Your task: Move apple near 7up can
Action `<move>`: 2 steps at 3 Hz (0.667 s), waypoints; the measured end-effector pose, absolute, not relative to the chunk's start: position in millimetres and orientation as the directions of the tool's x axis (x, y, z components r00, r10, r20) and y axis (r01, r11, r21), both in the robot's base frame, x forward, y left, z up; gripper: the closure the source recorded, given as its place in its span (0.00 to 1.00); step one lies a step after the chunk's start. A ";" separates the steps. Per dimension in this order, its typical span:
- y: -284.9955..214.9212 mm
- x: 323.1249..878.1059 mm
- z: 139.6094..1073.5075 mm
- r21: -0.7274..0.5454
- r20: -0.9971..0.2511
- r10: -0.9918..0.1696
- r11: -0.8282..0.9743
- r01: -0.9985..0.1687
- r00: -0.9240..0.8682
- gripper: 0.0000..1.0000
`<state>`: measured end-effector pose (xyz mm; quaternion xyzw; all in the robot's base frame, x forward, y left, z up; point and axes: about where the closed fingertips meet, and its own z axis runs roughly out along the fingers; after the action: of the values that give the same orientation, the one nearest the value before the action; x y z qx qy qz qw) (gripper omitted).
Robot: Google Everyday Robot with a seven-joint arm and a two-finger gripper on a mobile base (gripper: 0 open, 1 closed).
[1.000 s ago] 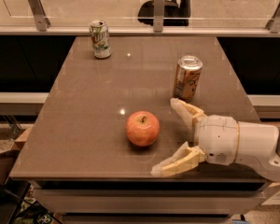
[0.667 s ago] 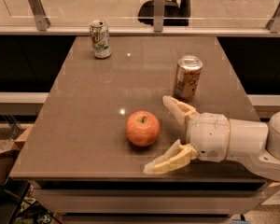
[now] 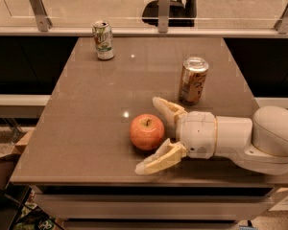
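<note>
The round red-orange apple [image 3: 147,132] sits near the front edge of the brown bench [image 3: 86,104], partly inside the wide-open white gripper [image 3: 153,135]. It should advance a little, close gently at the middle, then carry toward the white-green 7up can [image 3: 103,40] at the far-left corner.

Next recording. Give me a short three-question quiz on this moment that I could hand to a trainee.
1. True or false: the hand is open, with the apple between its fingers.
2. Fill in: the 7up can and the brown-gold can both stand ____ on the table.
3. Which stands nearer the apple? A) the 7up can B) the brown-gold can C) both equally near

Key
1. True: one finger reaches past each side of the apple.
2. upright
3. B: the 7up can is far off, by the table's back edge.
</note>
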<state>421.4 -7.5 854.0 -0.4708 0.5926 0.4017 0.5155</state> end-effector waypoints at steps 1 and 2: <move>-5.2 420.5 855.0 -0.012 -0.989 -0.145 0.229 -0.973 -0.022 0.18; -3.1 419.8 856.0 -0.014 -0.989 -0.146 0.225 -0.974 -0.020 0.41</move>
<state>419.8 -3.1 856.0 -0.4749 0.5900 0.4023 0.5144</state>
